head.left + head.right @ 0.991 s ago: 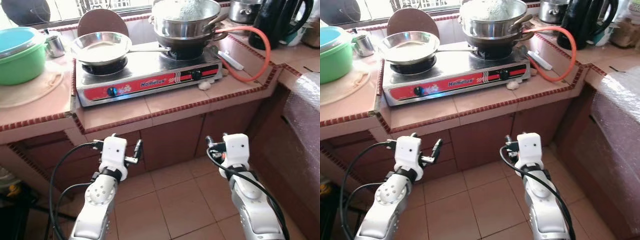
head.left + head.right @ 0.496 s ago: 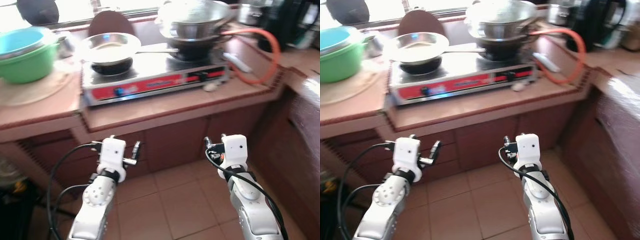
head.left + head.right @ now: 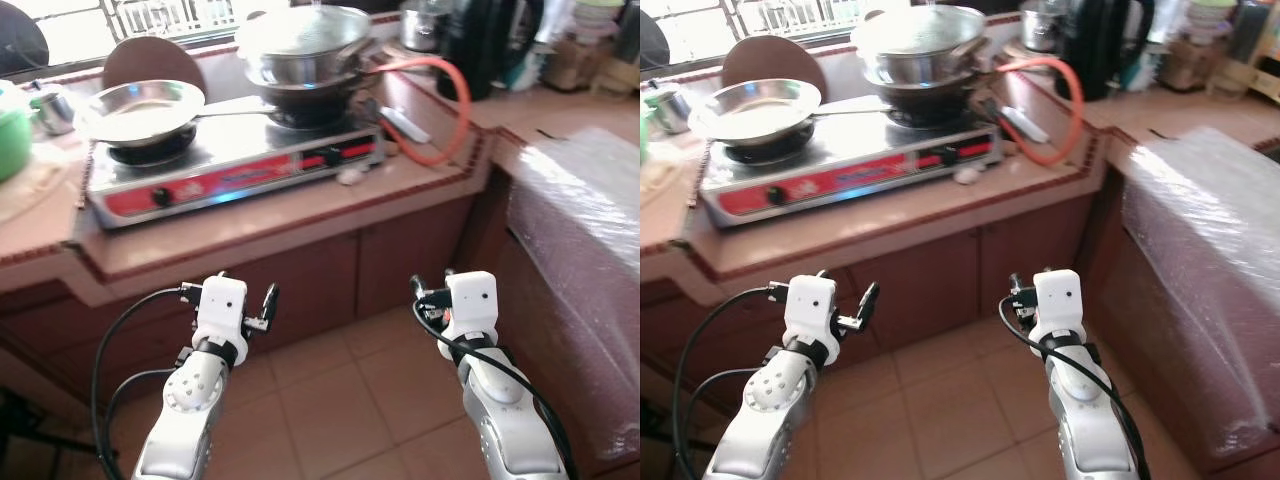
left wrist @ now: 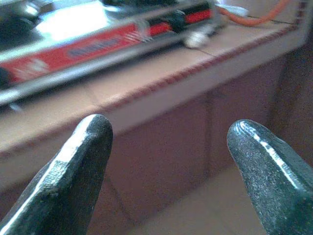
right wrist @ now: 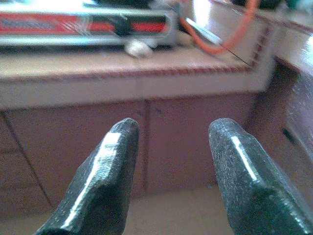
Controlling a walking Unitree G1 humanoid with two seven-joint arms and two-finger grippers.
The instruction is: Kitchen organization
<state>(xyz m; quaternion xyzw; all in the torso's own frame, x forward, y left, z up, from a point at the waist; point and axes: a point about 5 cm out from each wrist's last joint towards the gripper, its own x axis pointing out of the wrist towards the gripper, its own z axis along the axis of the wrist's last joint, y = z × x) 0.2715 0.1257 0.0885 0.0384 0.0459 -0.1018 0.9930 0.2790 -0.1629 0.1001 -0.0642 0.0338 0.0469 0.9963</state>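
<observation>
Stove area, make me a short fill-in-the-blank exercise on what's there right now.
1. The frying pan sits on the stove's ____ burner.
2. The hose beside the stove is ____ in colour.
3. Both end effectors, left and right, are ____ and hold nothing.

Missing words: left; orange; open

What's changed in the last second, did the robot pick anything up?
No. The head camera turned toward the robot's right, so the stove sits further left in view and a plastic-wrapped surface appears. Left gripper and right gripper stay open, low before the cabinets, holding nothing.
</observation>
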